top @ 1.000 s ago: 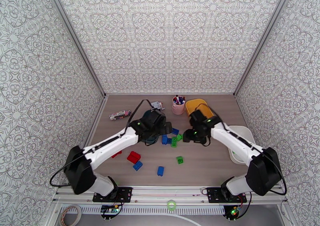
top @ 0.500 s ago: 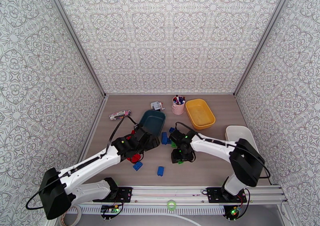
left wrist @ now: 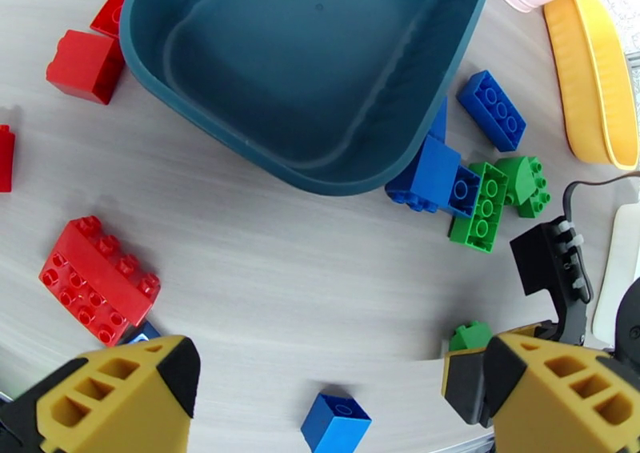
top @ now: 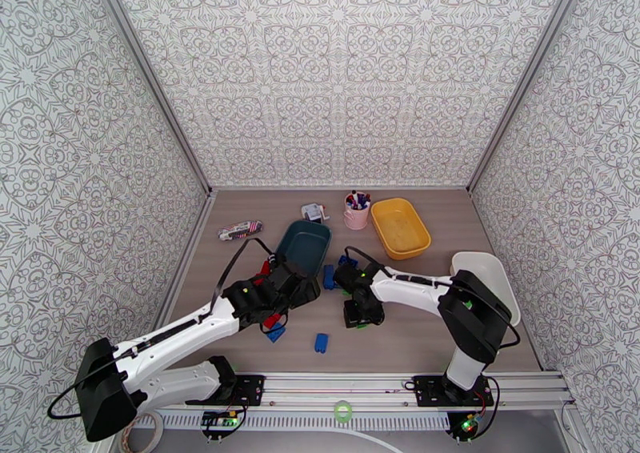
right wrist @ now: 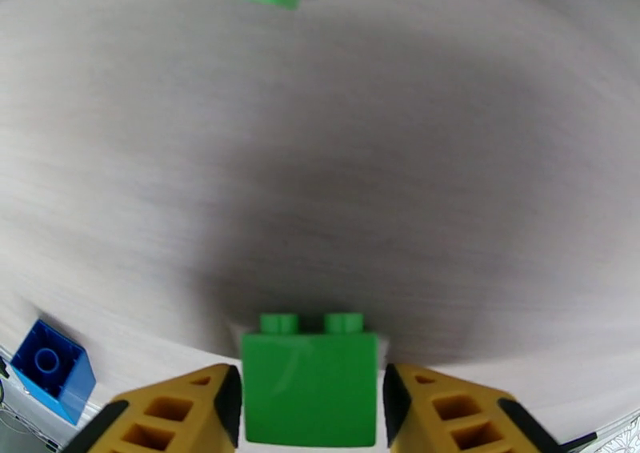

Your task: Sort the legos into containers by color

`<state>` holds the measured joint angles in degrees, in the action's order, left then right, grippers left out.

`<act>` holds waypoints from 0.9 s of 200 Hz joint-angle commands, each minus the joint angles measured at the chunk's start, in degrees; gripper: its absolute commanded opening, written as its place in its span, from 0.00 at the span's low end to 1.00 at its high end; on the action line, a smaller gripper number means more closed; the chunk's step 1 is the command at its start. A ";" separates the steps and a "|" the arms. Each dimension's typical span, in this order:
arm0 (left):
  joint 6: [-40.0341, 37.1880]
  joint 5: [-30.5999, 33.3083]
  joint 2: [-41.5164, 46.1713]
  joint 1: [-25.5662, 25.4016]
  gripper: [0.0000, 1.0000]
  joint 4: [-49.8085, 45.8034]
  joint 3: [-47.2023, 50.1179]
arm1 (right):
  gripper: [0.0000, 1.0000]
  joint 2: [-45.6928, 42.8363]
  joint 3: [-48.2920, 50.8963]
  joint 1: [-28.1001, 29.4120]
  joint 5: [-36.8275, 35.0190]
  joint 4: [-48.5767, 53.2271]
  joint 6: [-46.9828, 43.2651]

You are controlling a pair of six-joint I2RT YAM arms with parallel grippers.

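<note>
Reaching low across the table, the left arm stretches toward the dark teal tray, with the left gripper just short of its near rim. The right arm folds back on itself, and the right gripper points down, near the tray's right side.

From the left wrist, the yellow fingers stand wide apart with nothing between them. A red brick lies left of the tray, and a blue brick touches its right corner.

From the right wrist, the fingers closely flank a green brick — whether they pinch it, I cannot tell.

High overhead; wrists close above table
</note>
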<state>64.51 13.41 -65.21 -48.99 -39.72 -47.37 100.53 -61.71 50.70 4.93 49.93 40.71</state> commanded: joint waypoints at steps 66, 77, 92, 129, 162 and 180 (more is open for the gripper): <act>-4.08 -0.31 -4.38 -0.64 0.99 -0.79 -3.37 | 0.31 -0.48 -2.19 -1.50 -2.46 1.75 0.49; -5.03 -0.60 -5.68 -0.68 0.99 -0.27 -4.05 | 0.29 -2.27 -1.35 -2.94 -2.19 1.42 0.68; -6.62 -1.63 -8.10 -0.60 0.99 0.87 -5.24 | 0.27 -4.86 -0.09 -5.18 -1.49 0.75 0.86; -13.34 -4.46 -16.81 -2.04 0.99 3.38 -12.87 | 0.26 -10.38 1.30 -11.45 0.70 -0.14 0.77; -20.03 -6.63 -25.08 -4.27 0.99 5.37 -21.40 | 0.26 -15.36 2.34 -20.06 4.03 -0.46 0.10; -23.93 -10.00 -29.15 -4.97 0.99 8.01 -26.00 | 0.26 -18.22 2.21 -25.44 4.81 0.76 -1.01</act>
<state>48.27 8.21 -90.17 -52.86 -36.05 -67.53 86.19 -60.36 30.74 7.29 49.74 40.69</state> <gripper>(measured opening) 0.993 0.338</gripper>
